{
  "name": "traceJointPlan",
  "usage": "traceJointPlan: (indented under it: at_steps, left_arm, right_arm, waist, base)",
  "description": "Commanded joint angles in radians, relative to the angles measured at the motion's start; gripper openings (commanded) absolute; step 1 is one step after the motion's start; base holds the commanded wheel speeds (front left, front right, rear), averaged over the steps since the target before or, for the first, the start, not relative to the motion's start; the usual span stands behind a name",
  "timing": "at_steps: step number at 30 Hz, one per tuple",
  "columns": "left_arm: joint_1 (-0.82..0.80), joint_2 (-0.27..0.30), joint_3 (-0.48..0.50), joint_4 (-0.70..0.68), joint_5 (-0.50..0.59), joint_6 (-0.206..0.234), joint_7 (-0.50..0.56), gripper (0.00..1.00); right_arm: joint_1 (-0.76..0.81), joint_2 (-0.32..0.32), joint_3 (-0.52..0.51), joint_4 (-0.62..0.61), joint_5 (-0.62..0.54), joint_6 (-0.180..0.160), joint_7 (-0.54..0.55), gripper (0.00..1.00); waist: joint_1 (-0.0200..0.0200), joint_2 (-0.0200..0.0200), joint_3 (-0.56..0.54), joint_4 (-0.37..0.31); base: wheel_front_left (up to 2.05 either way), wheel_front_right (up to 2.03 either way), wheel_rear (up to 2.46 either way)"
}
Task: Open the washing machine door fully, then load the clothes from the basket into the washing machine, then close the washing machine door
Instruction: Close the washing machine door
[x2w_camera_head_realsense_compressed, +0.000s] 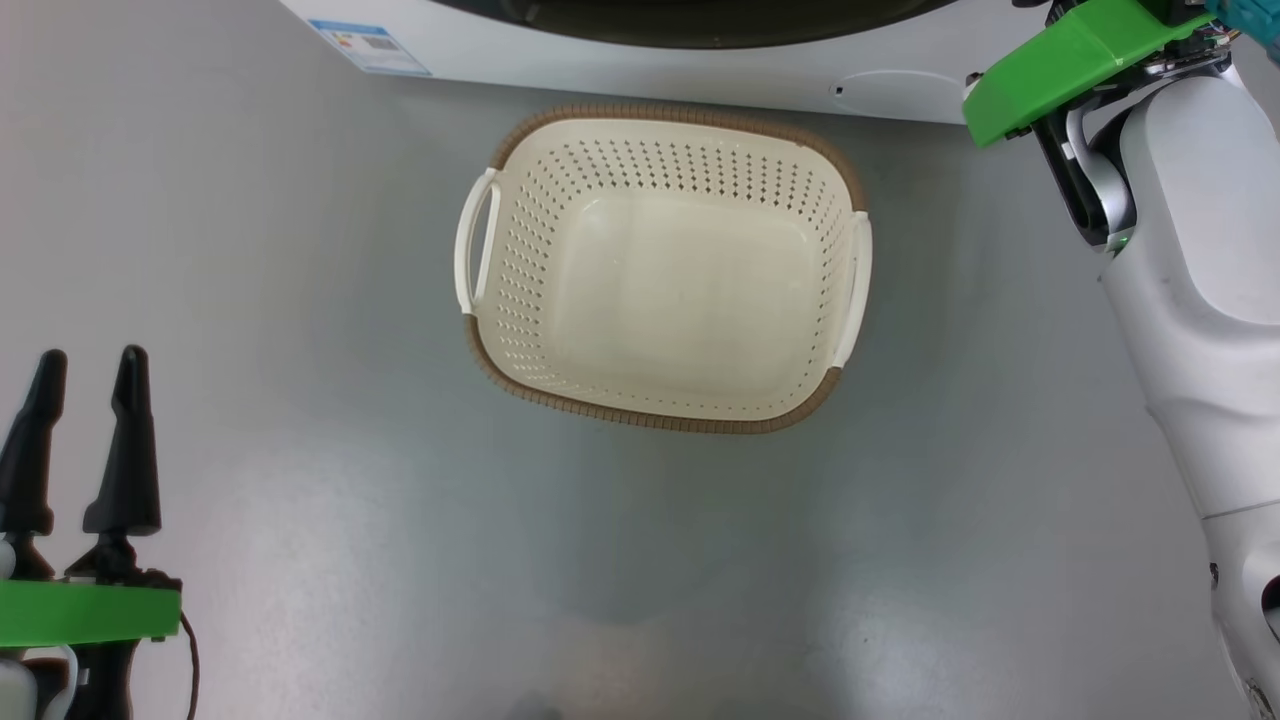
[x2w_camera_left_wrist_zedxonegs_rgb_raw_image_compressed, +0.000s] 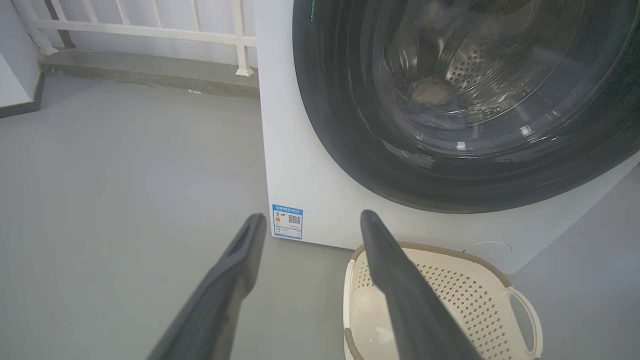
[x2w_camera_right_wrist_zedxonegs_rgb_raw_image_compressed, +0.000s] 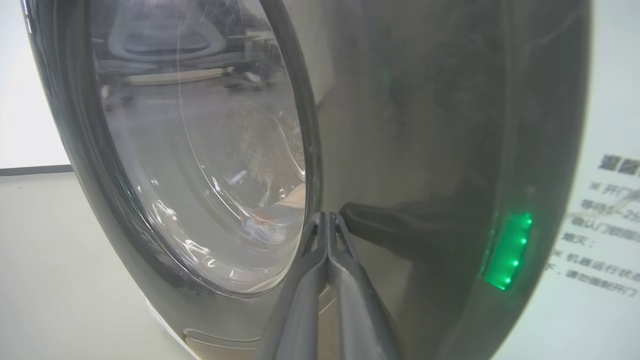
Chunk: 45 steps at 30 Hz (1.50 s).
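My right gripper (x2w_camera_right_wrist_zedxonegs_rgb_raw_image_compressed: 327, 216), clenched on nothing, has its tips touching the washing machine door (x2w_camera_right_wrist_zedxonegs_rgb_raw_image_compressed: 400, 125); my left gripper (x2w_camera_left_wrist_zedxonegs_rgb_raw_image_compressed: 312, 216) hangs spread wide. The floor (x2w_camera_head_realsense_compressed: 300, 350) is smooth and grey, and a white railing (x2w_camera_left_wrist_zedxonegs_rgb_raw_image_compressed: 150, 30) stands beyond the washing machine (x2w_camera_left_wrist_zedxonegs_rgb_raw_image_compressed: 300, 175). The basket (x2w_camera_head_realsense_compressed: 650, 415) sits just before it, long axis along its front.

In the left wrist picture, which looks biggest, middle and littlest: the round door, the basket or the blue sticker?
Largest: the washing machine door.
Then the basket, though it is partly cut off and nearer the camera.
Smallest: the blue sticker.
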Motion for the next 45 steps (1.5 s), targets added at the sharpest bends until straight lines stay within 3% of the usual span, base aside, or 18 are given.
traceJointPlan:
  at_steps: [1, 5, 6, 7, 8, 9, 21, 33, 45]
  left_arm:
    - [-0.010, 0.050, 0.039, -0.016, -0.007, -0.003, -0.007, 1.00]
    - [-0.006, 0.048, 0.036, -0.013, -0.003, -0.003, -0.007, 1.00]
    - [-0.004, 0.045, 0.037, -0.013, -0.004, -0.003, -0.007, 1.00]
    - [-0.002, 0.044, 0.037, -0.013, -0.004, -0.003, -0.007, 1.00]
    - [0.000, 0.042, 0.036, -0.014, -0.003, -0.003, -0.007, 1.00]
    - [0.003, 0.041, 0.035, -0.016, -0.001, -0.003, -0.007, 1.00]
    - [0.065, 0.046, 0.032, -0.018, 0.027, -0.003, -0.007, 1.00]
    - [0.121, 0.044, 0.030, -0.024, 0.068, -0.003, -0.007, 1.00]
    - [0.175, 0.009, 0.036, -0.020, 0.106, -0.003, -0.007, 1.00]
  right_arm:
    - [-0.004, 0.007, -0.012, -0.016, 0.009, -0.018, -0.007, 0.00]
    - [0.027, 0.009, -0.011, -0.015, 0.030, -0.018, -0.008, 0.00]
    - [0.038, 0.009, -0.012, -0.020, 0.039, -0.018, -0.008, 0.09]
    - [0.051, 0.008, -0.012, -0.029, 0.048, -0.018, -0.009, 0.33]
    - [0.067, 0.007, -0.010, -0.040, 0.055, -0.018, -0.009, 0.49]
    - [0.084, 0.006, -0.007, -0.051, 0.062, -0.018, -0.009, 0.98]
    - [0.285, -0.003, 0.060, -0.196, 0.118, -0.018, -0.009, 1.00]
    - [0.553, -0.011, 0.032, -0.380, 0.174, -0.018, -0.009, 1.00]
    - [0.765, -0.024, -0.003, -0.456, 0.224, -0.018, -0.009, 1.00]
  waist:
    - [-0.0001, 0.0000, -0.011, -0.006]
    - [-0.0001, 0.0000, -0.048, -0.012]
    - [-0.0001, 0.0000, -0.060, -0.014]
    - [-0.0001, 0.0000, -0.073, -0.016]
    - [-0.0001, 0.0000, -0.087, -0.018]
    - [-0.0001, 0.0000, -0.102, -0.021]
    - [-0.0001, 0.0000, -0.244, -0.097]
    - [-0.0001, 0.0000, -0.387, -0.195]
    - [-0.0001, 0.0000, -0.500, -0.275]
  base:
    - [0.00, 0.00, 0.00]
    - [0.00, 0.00, 0.00]
    - [0.00, 0.00, 0.00]
    - [0.00, 0.00, 0.00]
    - [0.00, 0.00, 0.00]
    - [0.00, 0.00, 0.00]
    - [0.00, 0.00, 0.00]
    - [0.00, 0.00, 0.00]
    - [0.00, 0.00, 0.00]
